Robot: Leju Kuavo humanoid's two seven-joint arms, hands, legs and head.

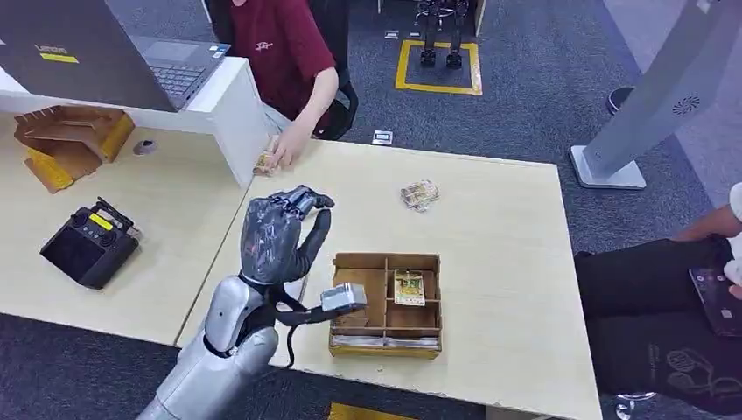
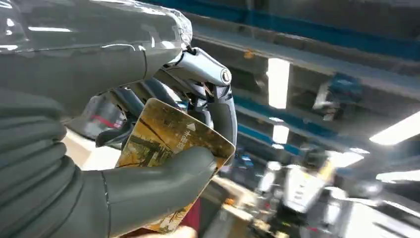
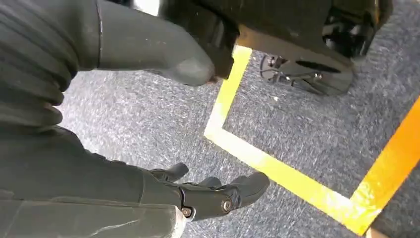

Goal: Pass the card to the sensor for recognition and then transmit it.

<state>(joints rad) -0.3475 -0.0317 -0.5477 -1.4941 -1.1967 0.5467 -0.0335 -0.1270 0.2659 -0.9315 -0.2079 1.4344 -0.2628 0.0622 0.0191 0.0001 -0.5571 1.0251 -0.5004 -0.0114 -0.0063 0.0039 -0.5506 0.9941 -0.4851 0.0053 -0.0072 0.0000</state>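
Note:
My left hand (image 1: 278,234) is raised above the light wooden table (image 1: 507,262), just left of a brown compartment box (image 1: 346,261). In the left wrist view its thumb (image 2: 163,186) and fingers (image 2: 220,106) pinch a yellow-brown printed card (image 2: 171,141) with white lettering. Another card (image 1: 409,287) lies in one of the box's compartments. A small stack of cards (image 1: 419,194) lies on the table beyond the box. My right hand (image 3: 208,196) hangs over the carpet, fingers apart and holding nothing.
A black device with a yellow label (image 1: 87,245) sits on the left desk near a laptop (image 1: 166,61). A person in a red shirt (image 1: 284,48) sits across the table, one hand (image 1: 282,153) on its edge. Another person (image 1: 691,297) is at the right. A grey stand (image 1: 647,105) is on the floor.

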